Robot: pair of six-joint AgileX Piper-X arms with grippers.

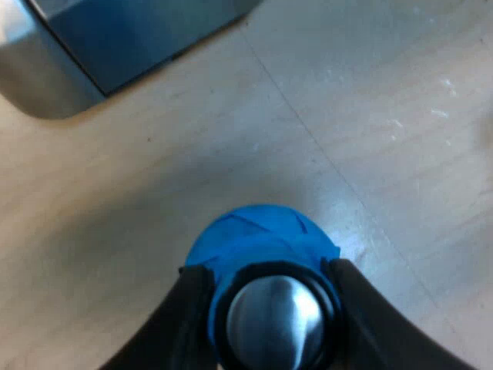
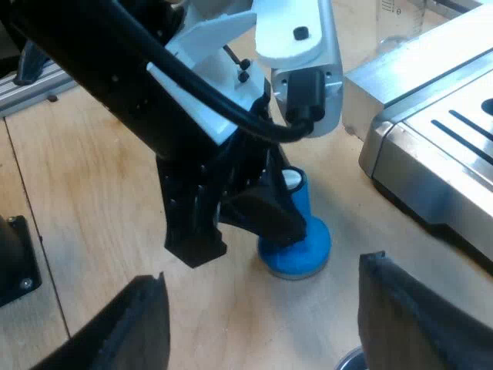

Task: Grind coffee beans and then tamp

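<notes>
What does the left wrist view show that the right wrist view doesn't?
Left wrist view: the shiny top of the blue tamper, from above. Right wrist view: the open right end effector, a measuring glass and the slotted tray of the espresso machine. Both: the left end effector closed on the tamper, on the wooden table near the machine.

The left gripper [image 1: 269, 274] clasps the blue tamper [image 1: 262, 233] (metal top) over wooden table [image 1: 370, 116]; seemingly espresso machine [image 1: 46, 77] nearby.
</notes>
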